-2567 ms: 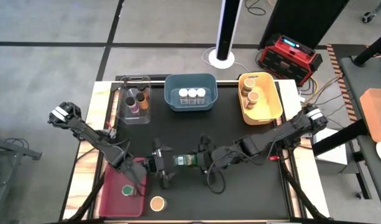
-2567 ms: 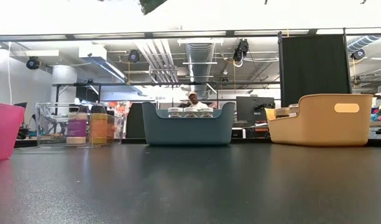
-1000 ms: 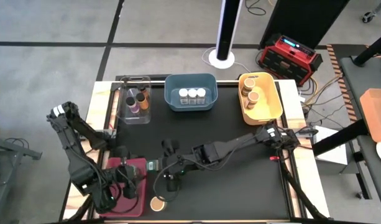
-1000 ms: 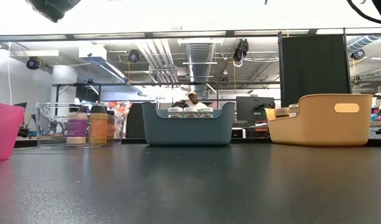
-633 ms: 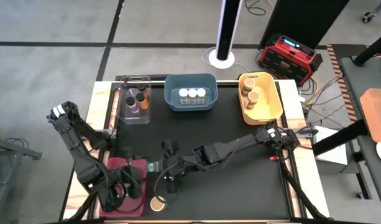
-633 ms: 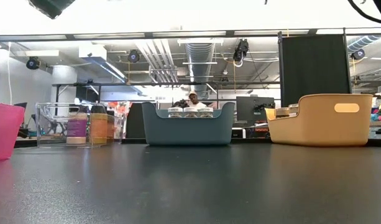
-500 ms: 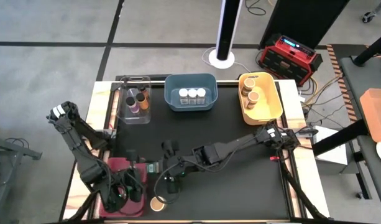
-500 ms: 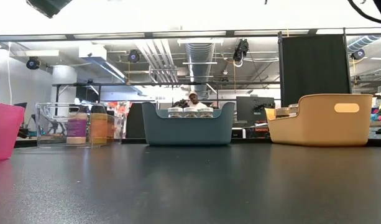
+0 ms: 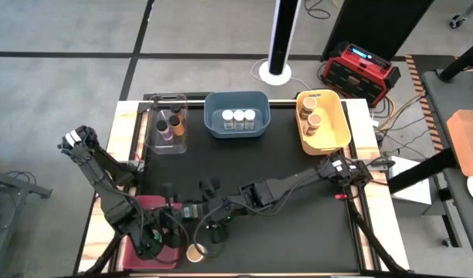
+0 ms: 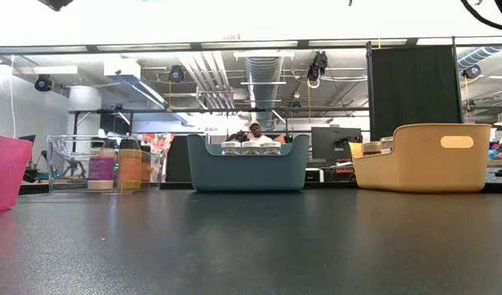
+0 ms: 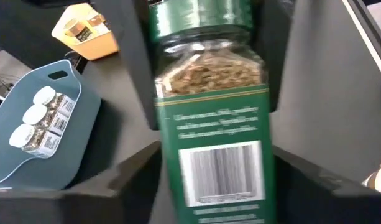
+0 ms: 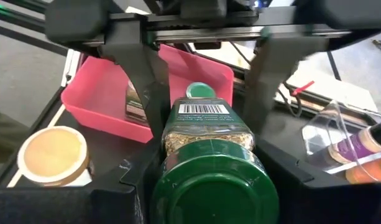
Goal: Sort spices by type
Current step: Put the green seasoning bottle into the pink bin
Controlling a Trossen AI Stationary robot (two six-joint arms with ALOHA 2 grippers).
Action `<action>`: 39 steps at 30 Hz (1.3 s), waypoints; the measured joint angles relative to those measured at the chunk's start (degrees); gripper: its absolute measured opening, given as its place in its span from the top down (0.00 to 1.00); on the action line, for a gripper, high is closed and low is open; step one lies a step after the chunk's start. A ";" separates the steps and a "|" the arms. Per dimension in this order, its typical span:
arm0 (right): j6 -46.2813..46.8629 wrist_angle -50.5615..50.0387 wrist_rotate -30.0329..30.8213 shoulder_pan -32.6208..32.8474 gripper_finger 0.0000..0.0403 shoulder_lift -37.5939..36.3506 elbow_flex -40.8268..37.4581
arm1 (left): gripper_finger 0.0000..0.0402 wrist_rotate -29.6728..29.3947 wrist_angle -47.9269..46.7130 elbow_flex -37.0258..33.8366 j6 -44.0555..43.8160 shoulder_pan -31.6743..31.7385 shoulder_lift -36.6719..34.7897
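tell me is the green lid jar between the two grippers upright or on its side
On its side. The green-lidded jar lies level between the right gripper and the left gripper, its lid toward the right wrist camera, its base toward the red bin.

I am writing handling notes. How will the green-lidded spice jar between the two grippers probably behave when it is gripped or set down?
The green-lidded spice jar looks rigid, so it probably will not deform. Its clear wall and glossy label may be slippery. Laid on its side, it could perhaps roll, and its dried herb filling suggests it is fairly light.

Green-lidded, green-labelled jar (image 12: 209, 168), pink bin (image 12: 97, 102), blue bin (image 9: 236, 114), yellow bin (image 9: 334, 127)
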 joint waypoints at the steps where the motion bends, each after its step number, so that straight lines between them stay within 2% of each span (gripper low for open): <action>1: -0.06 0.00 0.05 -0.05 0.53 0.00 0.00 | 0.45 0.02 -0.04 -0.02 -0.01 0.00 0.00; 3: -0.50 -0.11 0.60 -0.04 0.53 0.00 0.00 | 0.55 -0.04 0.05 -0.02 -1.27 0.00 -0.02; 7: -0.85 0.92 1.39 0.02 0.47 0.00 -0.07 | 0.55 0.03 -1.28 0.13 -2.18 -0.24 -0.04; 13: -0.41 0.65 1.47 0.06 0.31 -0.24 0.75 | 0.55 0.54 -10.02 2.83 -10.81 -3.57 -0.09; 18: 0.92 -3.39 1.64 0.09 0.26 -0.37 2.91 | 0.55 0.44 -17.90 5.53 -16.79 -9.80 -0.10; 20: 1.66 -4.73 1.79 0.09 0.25 -0.74 2.93 | 0.55 2.99 -20.58 6.31 -19.67 -13.01 -0.11; 22: 2.18 -5.05 1.83 0.09 0.25 -0.87 2.93 | 0.55 4.33 -20.97 6.69 -21.88 -16.28 -0.11; 25: 2.18 -4.51 1.78 0.24 0.27 -0.87 2.91 | 0.55 1.51 -18.55 6.80 -23.00 -21.39 -0.11; 29: -0.29 1.76 -1.84 0.86 0.31 0.35 1.88 | 0.55 -3.03 -15.14 5.65 -21.48 -28.20 -0.04; 31: -3.54 7.48 -4.35 1.47 0.33 1.52 0.65 | 0.55 -8.59 -13.38 4.98 -20.93 -29.85 0.08; 34: -9.45 17.72 -5.23 2.52 0.36 3.78 -0.88 | 0.55 -10.55 -12.08 4.30 -20.85 -30.18 0.09; 36: -12.39 24.77 -3.75 3.08 0.38 5.57 -0.90 | 0.55 -10.00 -11.96 4.09 -20.67 -29.44 0.15; 39: -12.71 33.05 2.52 3.30 0.41 7.83 -0.92 | 0.55 -9.07 -11.30 3.90 -18.51 -28.48 0.31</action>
